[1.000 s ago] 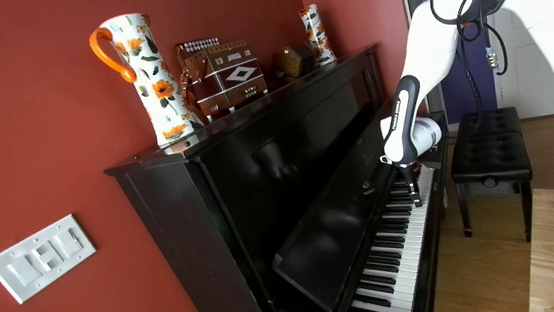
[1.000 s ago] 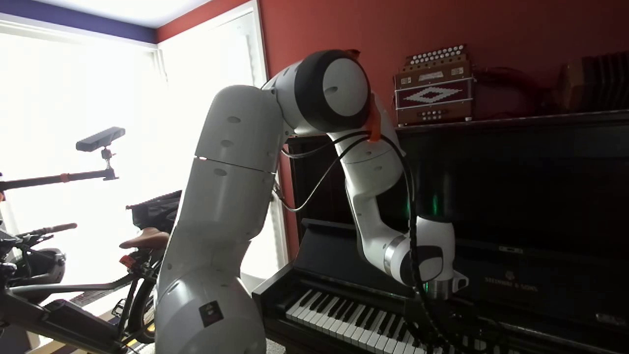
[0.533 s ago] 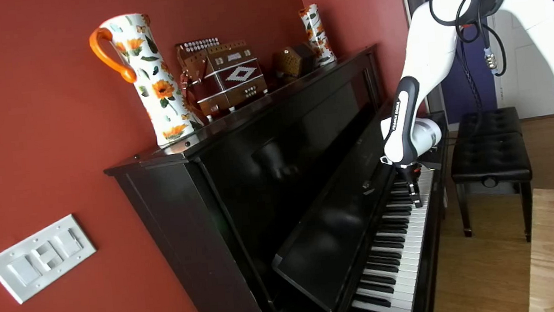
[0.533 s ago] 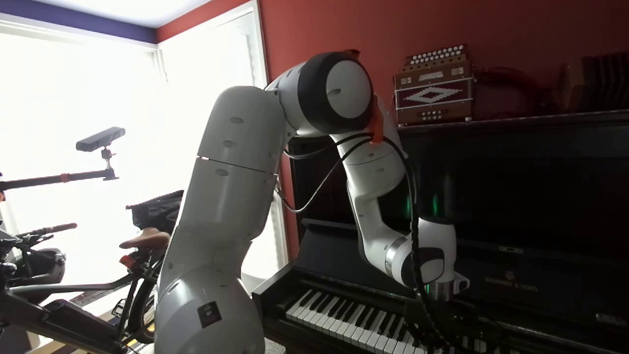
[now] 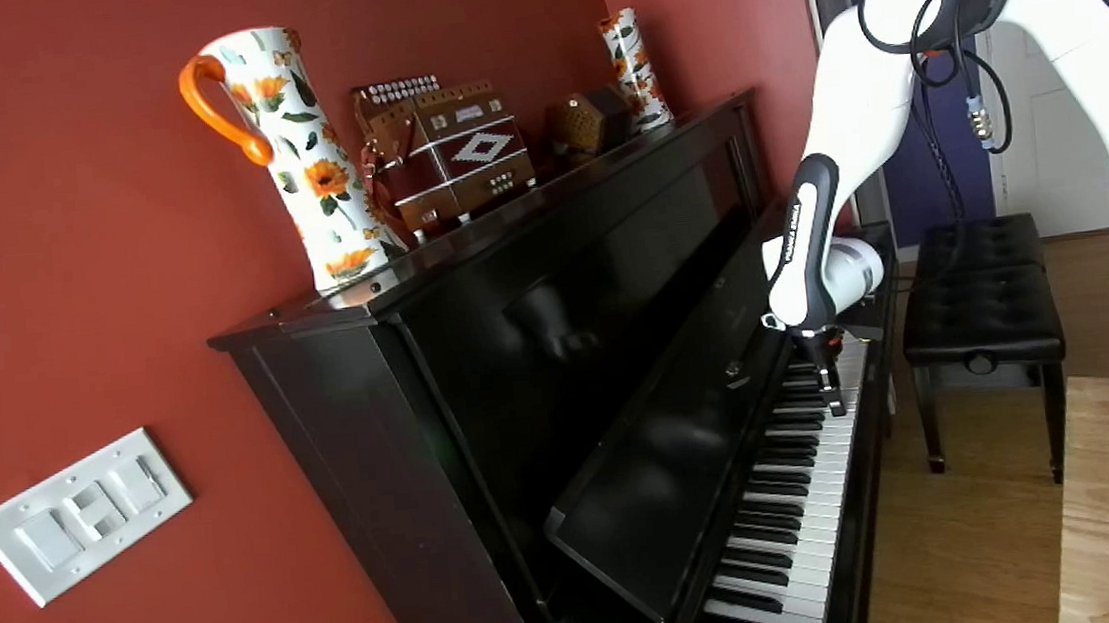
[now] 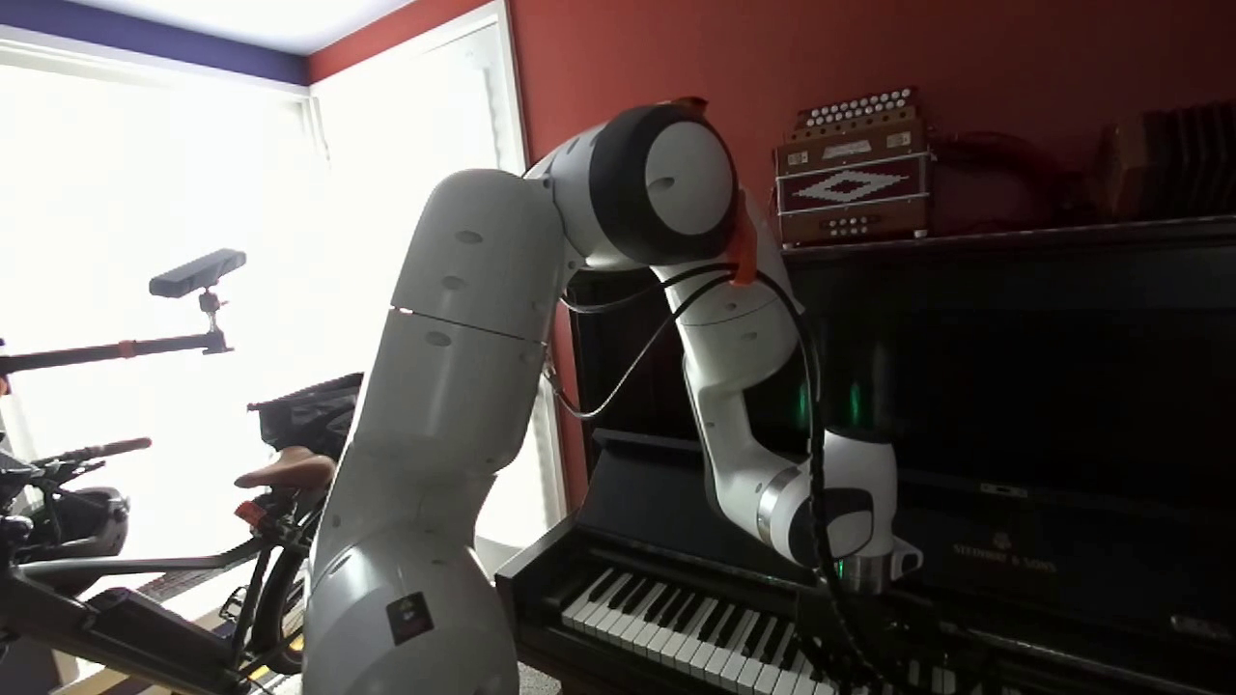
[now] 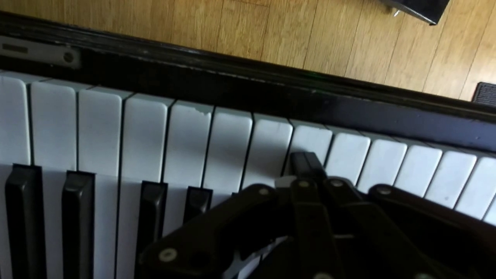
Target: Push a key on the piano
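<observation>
The glossy black upright piano (image 5: 651, 494) stands against the red wall; it also shows in an exterior view (image 6: 1024, 386) and in the wrist view (image 7: 193, 83). Its row of white and black keys runs below my gripper (image 5: 835, 409). In the wrist view my gripper (image 7: 304, 155) is shut and empty, its two fingertips together. The tips are over the front part of one white key (image 7: 313, 138), near its left edge. I cannot tell whether they touch it. In an exterior view the fingers are dark and partly hidden behind the cable.
The piano's front rail (image 7: 329, 104) lies just beyond the white keys. The black padded bench (image 5: 981, 309) stands beside the piano. A floral pitcher (image 5: 306, 163) and an accordion (image 5: 465, 154) stand on the piano top. A bicycle (image 6: 174, 569) stands near the window.
My gripper has moved down very slightly toward the keys, and the arm's elbow has shifted a little. The piano and the other things have not moved.
</observation>
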`<action>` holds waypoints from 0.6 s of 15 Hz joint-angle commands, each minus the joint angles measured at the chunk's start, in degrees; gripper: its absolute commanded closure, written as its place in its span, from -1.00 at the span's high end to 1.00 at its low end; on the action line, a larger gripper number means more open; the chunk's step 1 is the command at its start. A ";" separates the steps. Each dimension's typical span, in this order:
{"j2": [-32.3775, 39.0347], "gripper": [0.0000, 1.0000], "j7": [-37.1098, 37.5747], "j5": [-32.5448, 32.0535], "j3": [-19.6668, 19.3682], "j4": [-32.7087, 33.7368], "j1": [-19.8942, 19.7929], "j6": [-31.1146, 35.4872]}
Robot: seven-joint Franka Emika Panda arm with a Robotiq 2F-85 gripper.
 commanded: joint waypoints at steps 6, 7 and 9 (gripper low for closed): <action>2.26 -1.00 0.23 0.76 1.19 0.81 -1.17 1.24; 2.52 -1.00 0.26 0.71 1.21 0.89 -1.18 1.26; 2.97 -1.00 0.28 0.68 1.25 1.07 -1.25 1.36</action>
